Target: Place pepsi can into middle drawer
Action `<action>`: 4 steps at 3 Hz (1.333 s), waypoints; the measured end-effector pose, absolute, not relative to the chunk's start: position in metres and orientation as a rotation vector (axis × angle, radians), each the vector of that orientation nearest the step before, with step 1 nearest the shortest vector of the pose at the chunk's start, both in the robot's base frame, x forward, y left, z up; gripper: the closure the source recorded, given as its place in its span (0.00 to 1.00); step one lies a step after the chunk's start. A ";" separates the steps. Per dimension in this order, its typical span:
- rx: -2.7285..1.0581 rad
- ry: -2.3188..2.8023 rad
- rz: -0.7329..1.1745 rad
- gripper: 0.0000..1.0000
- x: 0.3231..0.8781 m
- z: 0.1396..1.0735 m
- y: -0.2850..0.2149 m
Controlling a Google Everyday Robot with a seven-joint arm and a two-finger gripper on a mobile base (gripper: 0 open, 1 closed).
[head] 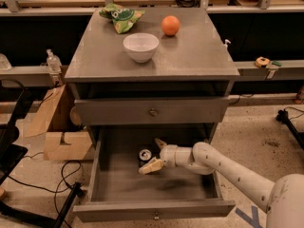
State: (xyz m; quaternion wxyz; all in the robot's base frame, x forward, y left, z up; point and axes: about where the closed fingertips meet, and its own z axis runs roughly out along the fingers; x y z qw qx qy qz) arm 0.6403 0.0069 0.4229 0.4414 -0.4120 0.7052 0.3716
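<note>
A wide, shallow grey drawer with a small round knob, the middle drawer of a grey cabinet, is seen pulled fully out toward the camera. Above it, the uppermost grey drawer front is seen closed. A small dark can with a shiny silver top, the pepsi can, is found upright on the drawer floor, in the back half and slightly left of centre.

A white, segmented robot arm is extended into the drawer from the lower right. Its gripper is positioned low inside the drawer at the can, with its two cream-coloured fingers spread apart. The can is placed between them: one finger is seen behind it with a visible gap, the other just in front of it. Whether the front finger is touching the can cannot be told.

On the cabinet top, a white round bowl, an orange fruit and a crumpled green snack bag are set. A brown cardboard box is placed on the floor left of the cabinet.
</note>
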 end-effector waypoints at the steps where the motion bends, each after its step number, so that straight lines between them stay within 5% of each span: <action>1: -1.023 1.750 0.922 0.00 0.640 0.423 0.007; 4: -1.157 1.882 0.944 0.00 0.574 0.490 0.000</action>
